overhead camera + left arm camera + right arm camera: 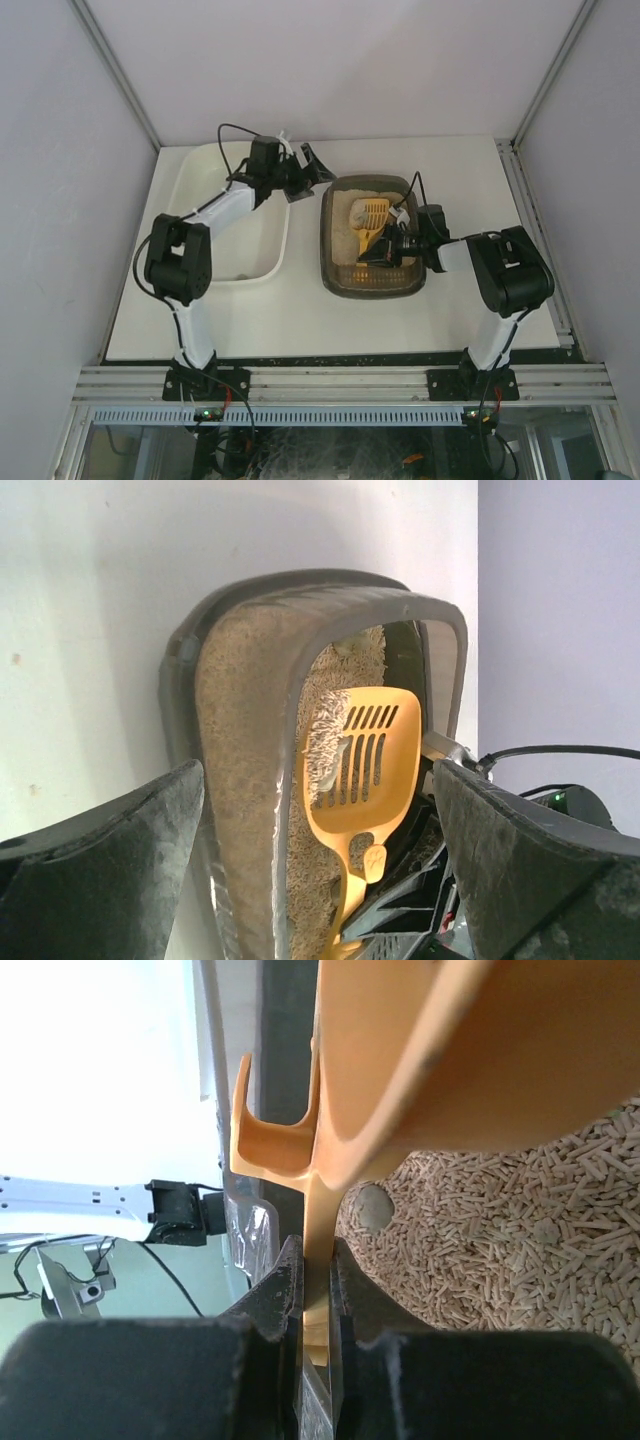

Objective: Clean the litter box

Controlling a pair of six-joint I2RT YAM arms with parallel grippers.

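Right gripper (315,1260) tight on yellow scoop (360,770) in litter box (326,245); left gripper (312,170) agape beside white tub (250,270)

The litter box (300,585) is dark plastic with a dull, scuffed rim, and its side shows a grainy beige texture. The litter (480,1230) is pale, matt pellets, rough and wood-like. The scoop (365,770) is smooth orange-yellow plastic with a soft sheen. The fingers (110,880) of my left gripper (318,770) are black matt plastic, grainy and dusted grey. The white tub (250,268) looks smooth and faintly glossy. The rail (340,383) is ribbed bare metal.
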